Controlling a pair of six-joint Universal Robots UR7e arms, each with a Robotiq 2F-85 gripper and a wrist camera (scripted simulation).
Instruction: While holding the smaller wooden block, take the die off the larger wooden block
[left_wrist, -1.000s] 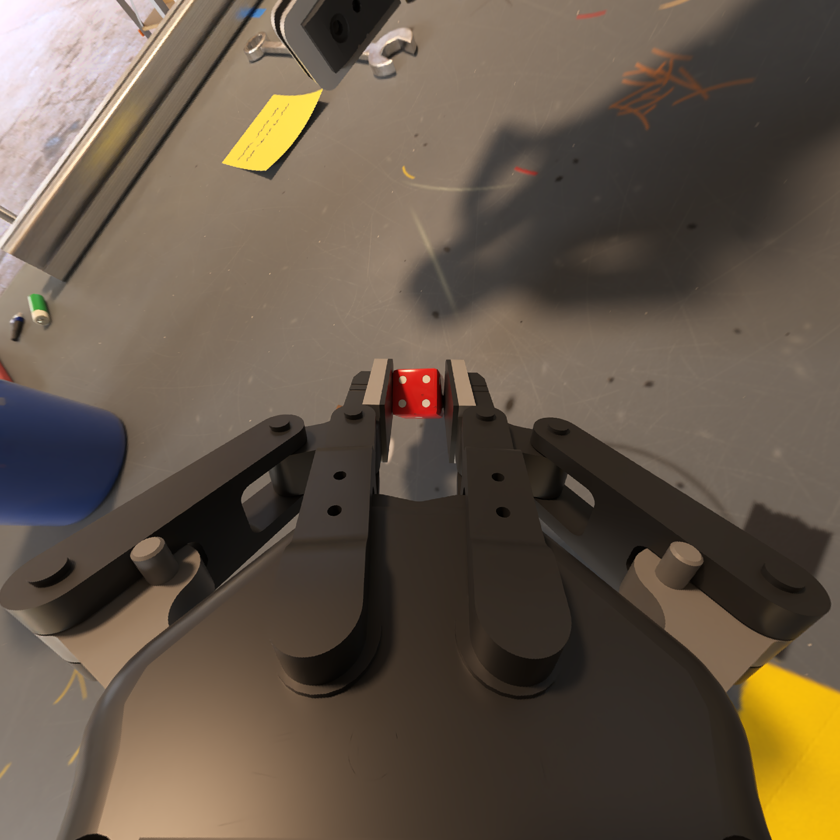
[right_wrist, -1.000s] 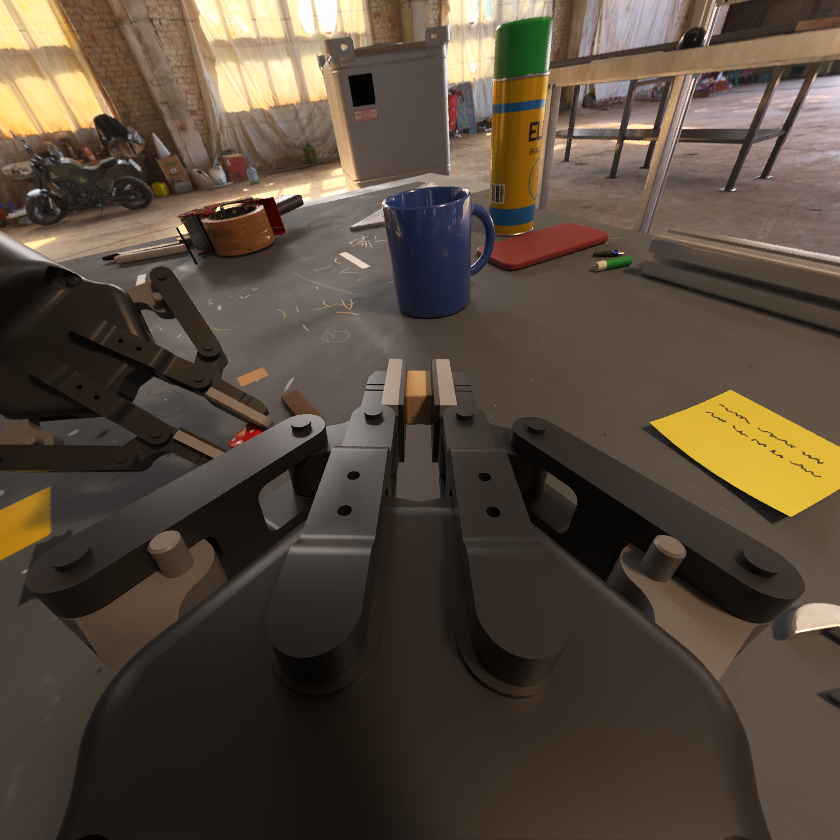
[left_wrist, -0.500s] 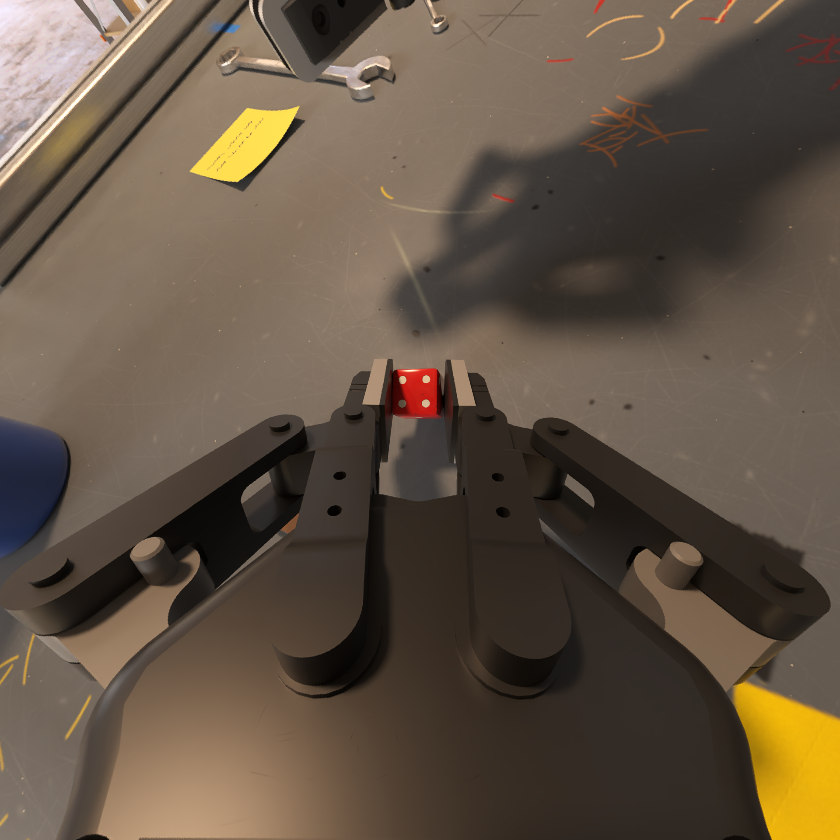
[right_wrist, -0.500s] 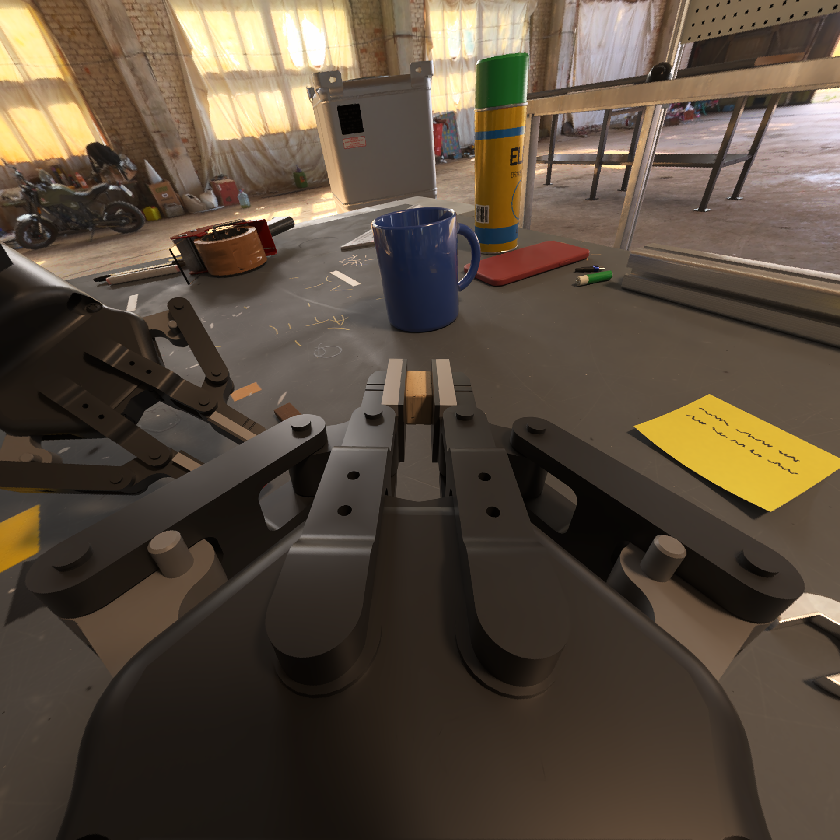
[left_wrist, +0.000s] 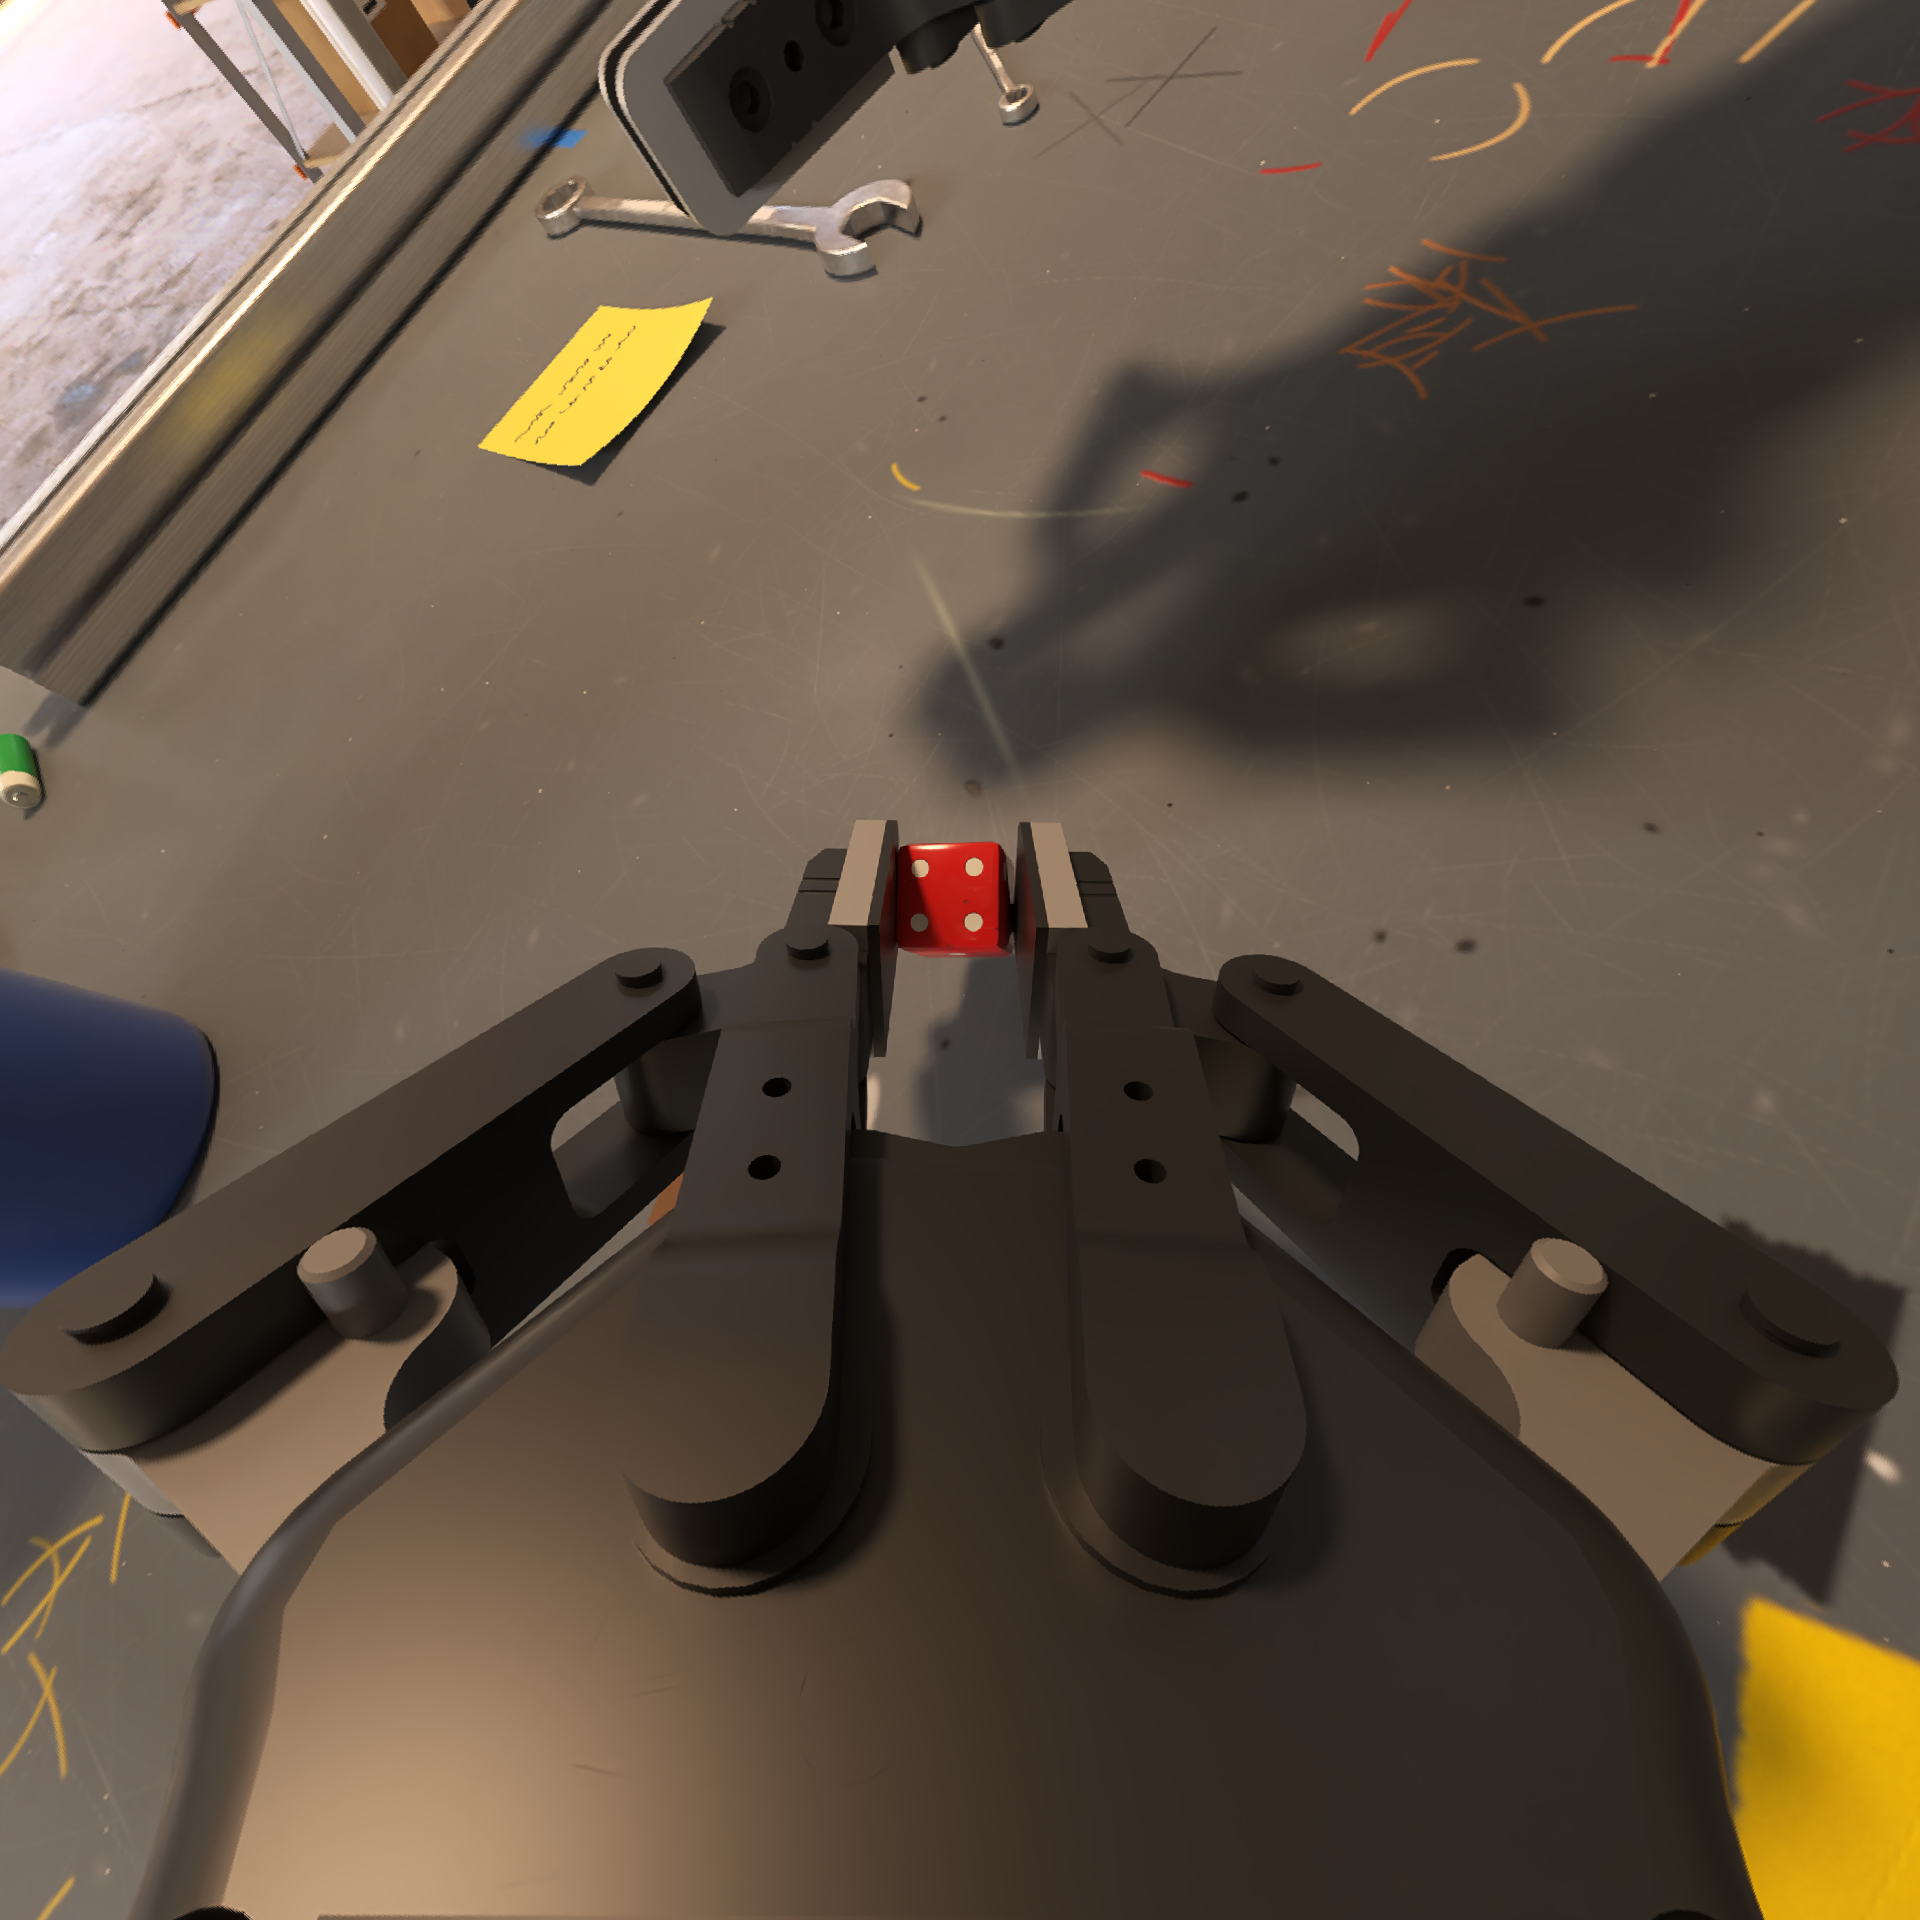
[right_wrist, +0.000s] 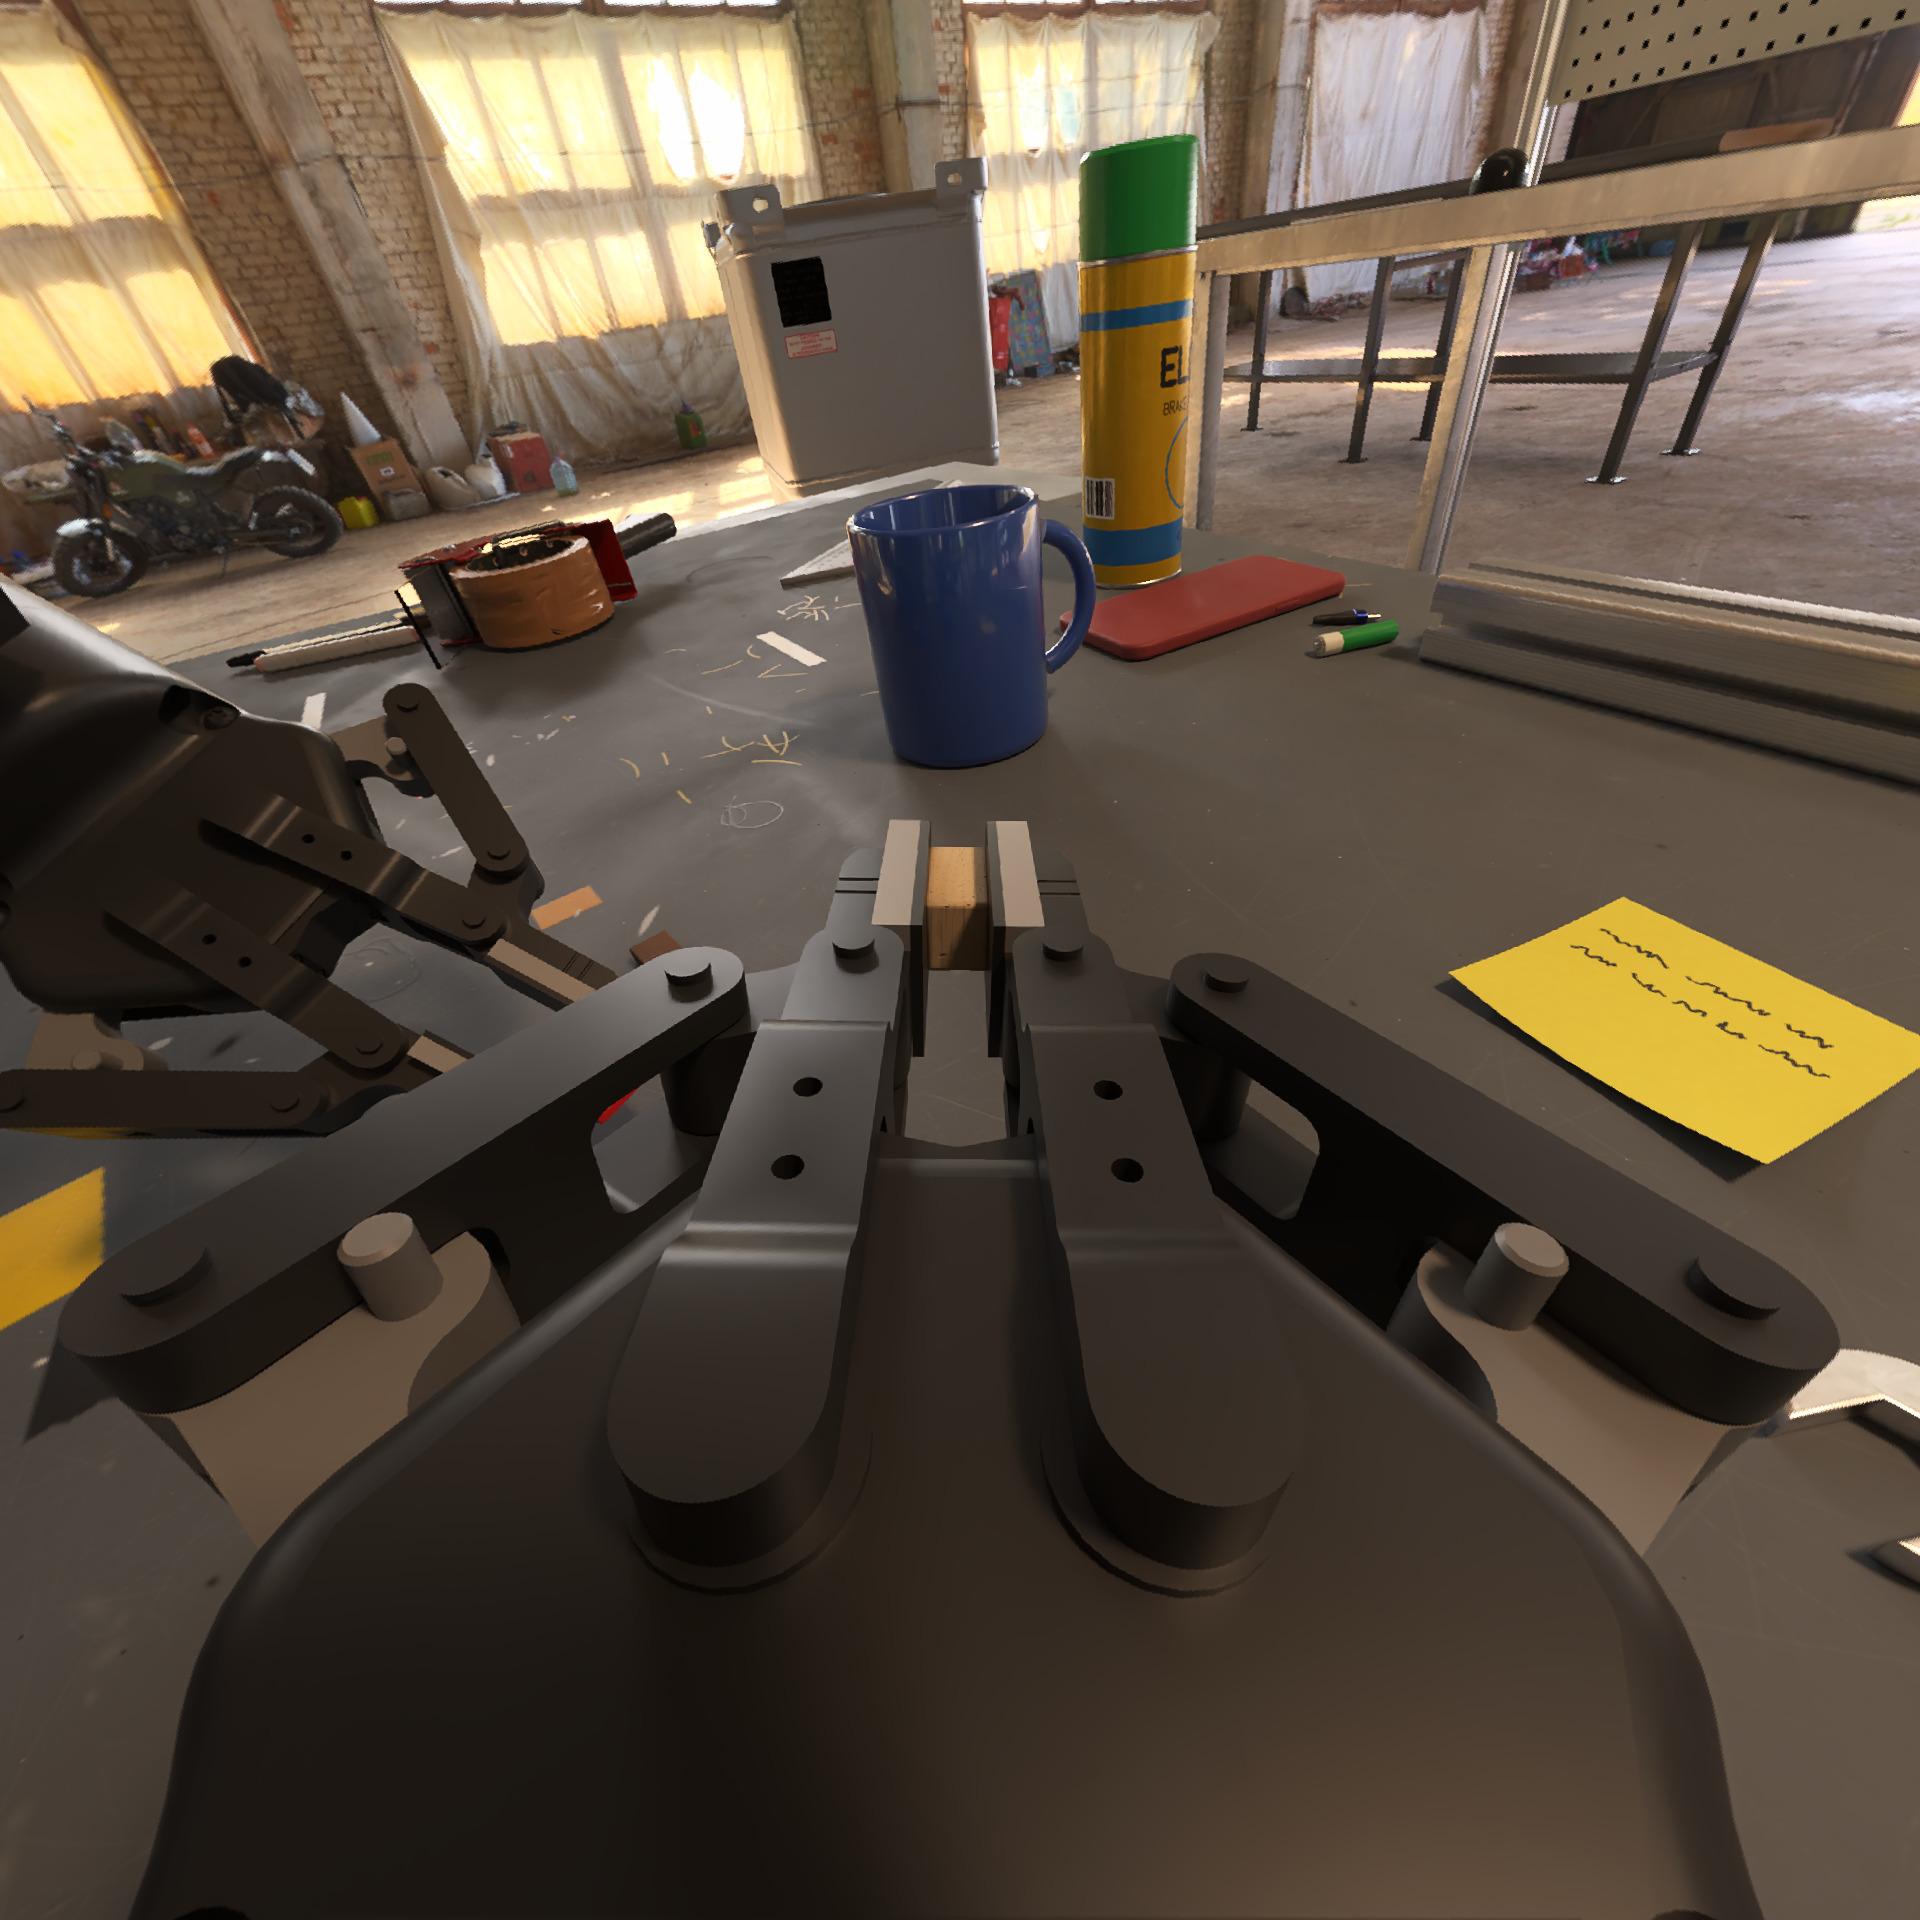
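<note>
My left gripper (left_wrist: 954, 871) is shut on the red die (left_wrist: 951, 906), held above the dark table with its four-pip face toward the camera. My right gripper (right_wrist: 956, 868) is shut on the smaller wooden block (right_wrist: 956, 914), a pale cube held clear of the table. In the right wrist view the left gripper's fingers (right_wrist: 540, 961) reach in from the left. A dark brown wooden piece (right_wrist: 655, 948) lies on the table just past them, mostly hidden behind my right linkage. A sliver of the red die (right_wrist: 620, 1103) shows through that linkage.
A blue mug (right_wrist: 961, 634) stands ahead of the right gripper, with a spray can (right_wrist: 1135, 364) and a red pad (right_wrist: 1205, 605) behind it. A yellow note (right_wrist: 1688, 1023) lies to the right. A wrench (left_wrist: 727, 213) lies under the right arm's body (left_wrist: 748, 94). A tape roll (right_wrist: 530, 592) sits far left.
The left wrist view has shifted: note and wrench sit lower in frame, and the mug edge has grown again. The right view dipped slightly, then held. Both grips are unchanged.
</note>
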